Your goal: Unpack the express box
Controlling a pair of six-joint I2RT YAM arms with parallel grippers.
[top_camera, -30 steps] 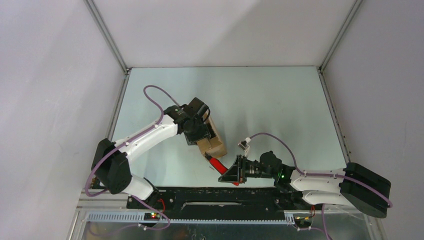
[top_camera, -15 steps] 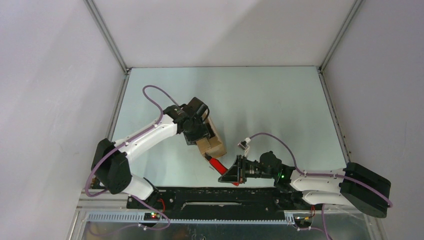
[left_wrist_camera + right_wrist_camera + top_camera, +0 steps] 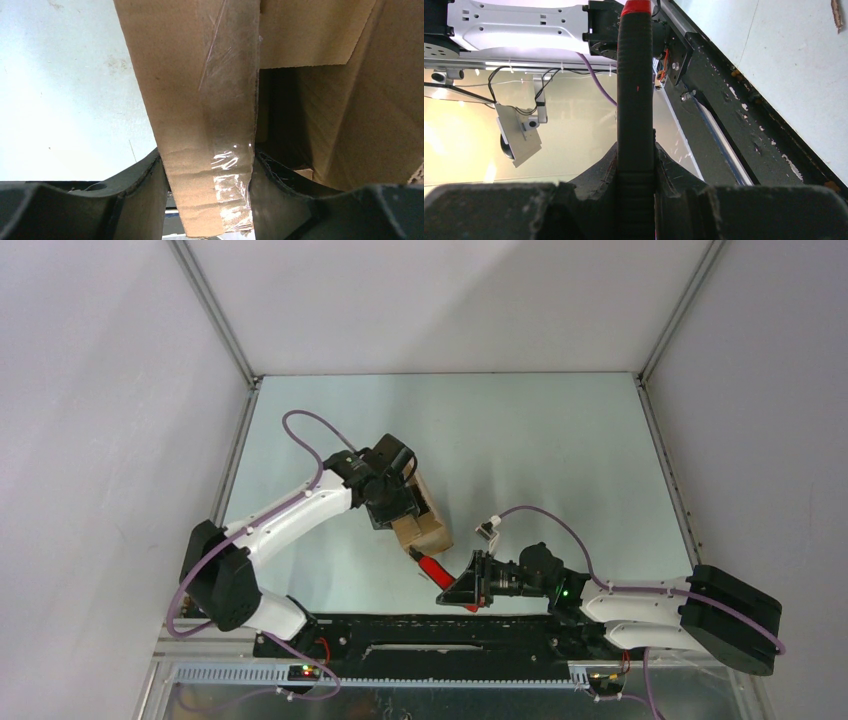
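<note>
The express box (image 3: 427,527), a small brown carton, stands on the table left of centre with its top flaps open. My left gripper (image 3: 393,502) is shut on one taped flap (image 3: 200,115), with a finger pressed against each side of it. Beside that flap the dark inside of the box (image 3: 285,115) shows, and I cannot make out any contents. My right gripper (image 3: 463,586) is shut on the black handle (image 3: 636,90) of a red-and-black utility knife (image 3: 435,566). The knife's black end points at the box's near corner, close to it.
A black base rail (image 3: 440,635) runs along the near edge just nearer than the right gripper. White enclosure walls with aluminium posts (image 3: 215,315) close in the pale table (image 3: 540,450) on three sides.
The left arm's elbow and cable have shifted very slightly, with the flap still held. The right arm and the knife have not moved.
</note>
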